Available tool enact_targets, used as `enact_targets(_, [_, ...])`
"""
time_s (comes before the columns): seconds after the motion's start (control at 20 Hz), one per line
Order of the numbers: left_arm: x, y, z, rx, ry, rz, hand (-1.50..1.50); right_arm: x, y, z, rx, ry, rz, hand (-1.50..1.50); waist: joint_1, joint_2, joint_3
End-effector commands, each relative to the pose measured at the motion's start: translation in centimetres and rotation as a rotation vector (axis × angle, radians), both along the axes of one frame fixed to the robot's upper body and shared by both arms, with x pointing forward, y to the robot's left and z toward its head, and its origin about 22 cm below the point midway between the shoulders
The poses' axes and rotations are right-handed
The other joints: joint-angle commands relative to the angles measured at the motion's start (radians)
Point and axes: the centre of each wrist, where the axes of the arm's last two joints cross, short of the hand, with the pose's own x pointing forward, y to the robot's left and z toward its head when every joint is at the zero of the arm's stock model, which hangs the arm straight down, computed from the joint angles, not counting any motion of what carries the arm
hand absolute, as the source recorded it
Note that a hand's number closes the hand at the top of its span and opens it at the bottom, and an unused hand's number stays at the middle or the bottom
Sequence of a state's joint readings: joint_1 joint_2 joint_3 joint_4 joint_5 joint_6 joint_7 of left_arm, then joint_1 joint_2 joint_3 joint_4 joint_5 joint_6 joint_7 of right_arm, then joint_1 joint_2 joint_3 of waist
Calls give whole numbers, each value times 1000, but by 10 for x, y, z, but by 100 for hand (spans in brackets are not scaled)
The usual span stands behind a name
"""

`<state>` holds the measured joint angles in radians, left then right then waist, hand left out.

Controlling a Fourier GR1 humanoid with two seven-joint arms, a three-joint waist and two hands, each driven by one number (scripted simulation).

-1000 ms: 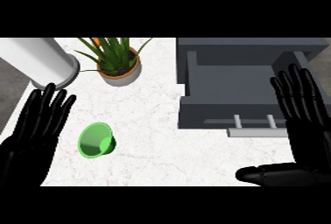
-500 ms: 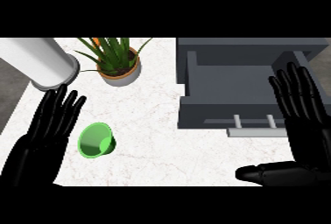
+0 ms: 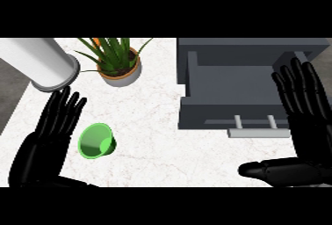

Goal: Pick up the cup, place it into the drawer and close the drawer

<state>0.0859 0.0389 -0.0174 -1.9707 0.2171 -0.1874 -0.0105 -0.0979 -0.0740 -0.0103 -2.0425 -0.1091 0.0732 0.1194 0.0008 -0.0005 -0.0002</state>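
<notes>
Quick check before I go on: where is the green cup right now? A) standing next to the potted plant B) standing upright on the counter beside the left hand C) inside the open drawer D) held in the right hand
B: the green cup stands upright on the white counter, just right of the open left hand; the drawer stands open with no cup in it.

Surfaces & finishes near the drawer unit

Counter (image 3: 156, 145): white marble look, smooth. Drawer unit (image 3: 227, 74): matt grey, w/ pale metal-look handle (image 3: 258, 131). Left of it: cup (image 3: 97, 141) glossy green plastic; plant pot (image 3: 123, 74) matt light grey.
</notes>
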Motion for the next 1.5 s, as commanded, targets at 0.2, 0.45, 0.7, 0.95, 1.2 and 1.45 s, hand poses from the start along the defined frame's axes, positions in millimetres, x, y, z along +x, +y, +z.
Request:
enact_targets(0.2, [-16,15,-42,34,74,15,-150,-15,-3,-2,5,-23,-3,-150,0,0,0])
enact_targets(0.45, [-9,31,-46,37,136,76,-150,-12,-32,9,-8,-1,3,-150,-1,0,0])
enact_targets(0.7, [-8,54,-82,52,146,129,-150,-9,-9,10,4,-4,7,-150,-1,0,0])
enact_targets(0.95, [-9,57,-108,70,162,124,-150,-2,-9,-3,6,5,-8,-150,0,0,0])
enact_targets(1.2, [-2,53,-117,68,192,118,-150,-3,-12,12,-8,17,8,-150,1,0,0])
enact_targets(1.45, [8,64,-145,89,204,107,-150,3,-18,7,-8,11,24,-150,-1,0,0])
